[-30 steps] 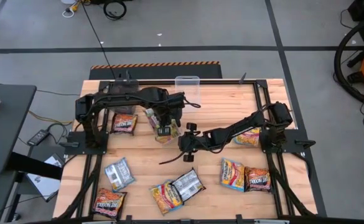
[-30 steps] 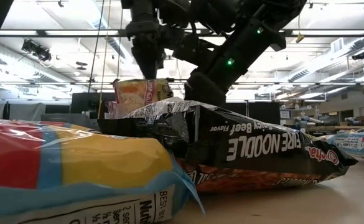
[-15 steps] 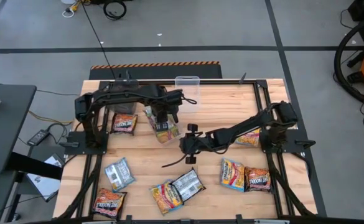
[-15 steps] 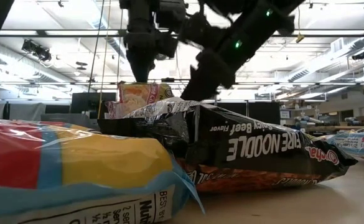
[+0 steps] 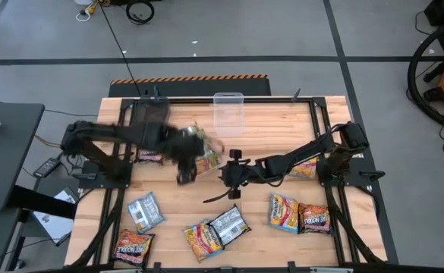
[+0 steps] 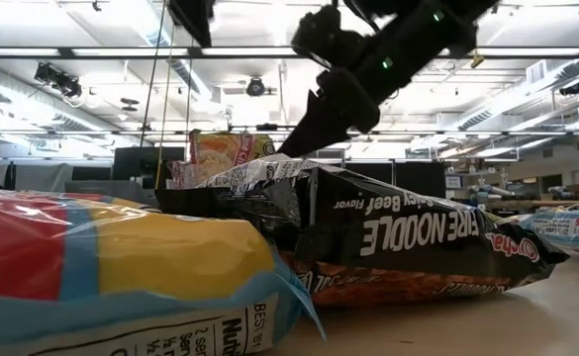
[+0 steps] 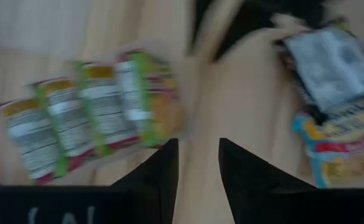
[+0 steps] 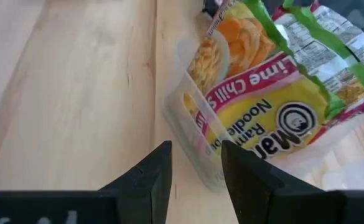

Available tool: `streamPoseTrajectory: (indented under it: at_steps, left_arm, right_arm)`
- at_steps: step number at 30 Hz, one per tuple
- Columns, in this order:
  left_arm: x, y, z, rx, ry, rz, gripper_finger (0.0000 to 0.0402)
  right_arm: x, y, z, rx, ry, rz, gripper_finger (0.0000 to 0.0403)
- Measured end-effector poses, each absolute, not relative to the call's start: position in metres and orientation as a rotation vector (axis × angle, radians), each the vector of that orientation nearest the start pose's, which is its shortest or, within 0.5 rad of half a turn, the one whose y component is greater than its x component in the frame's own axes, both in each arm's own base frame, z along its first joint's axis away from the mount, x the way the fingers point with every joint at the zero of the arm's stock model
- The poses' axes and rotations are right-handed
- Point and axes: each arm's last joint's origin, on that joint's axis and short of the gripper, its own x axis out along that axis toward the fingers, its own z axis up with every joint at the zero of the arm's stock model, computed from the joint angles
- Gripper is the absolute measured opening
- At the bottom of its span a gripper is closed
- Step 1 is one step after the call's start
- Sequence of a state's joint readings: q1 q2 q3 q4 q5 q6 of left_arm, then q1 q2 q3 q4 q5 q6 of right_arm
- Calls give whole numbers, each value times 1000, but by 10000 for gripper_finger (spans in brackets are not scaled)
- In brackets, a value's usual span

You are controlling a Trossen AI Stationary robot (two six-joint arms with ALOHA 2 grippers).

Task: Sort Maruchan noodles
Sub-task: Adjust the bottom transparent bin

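Surface: pale wood plank table [image 5: 168,193], glossy packets lying scattered along the lower frame.
Room: grey floor, ceiling strip lights.
Bin: clear plastic bin [image 8: 194,134] holding yellow-green packets [image 8: 275,106], upper centre.
Left gripper [image 7: 197,165]: hovering near them, jaws slightly apart, empty.
Right gripper [image 8: 194,171]: pointing at the bin, jaws parted, empty.

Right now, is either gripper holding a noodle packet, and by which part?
Neither holds anything. The left gripper is empty, its fingers slightly apart over bare wood. The right gripper is also empty, just short of the clear bin holding yellow-green Maruchan packets.
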State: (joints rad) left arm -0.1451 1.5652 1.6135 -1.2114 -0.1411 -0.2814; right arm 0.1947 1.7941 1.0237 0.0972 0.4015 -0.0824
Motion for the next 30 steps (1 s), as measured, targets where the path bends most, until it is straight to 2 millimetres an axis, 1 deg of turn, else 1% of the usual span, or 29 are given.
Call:
streamPoseTrajectory:
  at_steps: [2,5,7,10,15,19,22,26,30]
  left_arm:
    - [292,-66,349,-40,1125,179,120]
    - [286,-96,348,-31,1073,253,120]
    - [284,-110,343,-63,1049,301,120]
    - [279,-125,331,-134,1018,352,120]
    - [261,-151,307,-219,1033,418,120]
    - [251,-160,289,-266,1035,485,120]
    - [246,-164,281,-285,1032,507,120]
    - [248,-168,274,-315,1008,482,120]
    - [253,-170,274,-328,977,453,120]
  right_arm:
    - [360,59,168,-289,636,-192,145]
    - [357,57,166,-372,640,-218,145]
    - [360,55,167,-400,624,-172,145]
    - [367,46,170,-370,626,-73,145]
    - [378,38,189,-379,684,-30,145]
    - [383,30,199,-397,692,21,145]
    - [382,20,197,-379,731,53,145]
    - [382,6,196,-388,742,66,144]
    - [382,-3,195,-369,737,129,141]
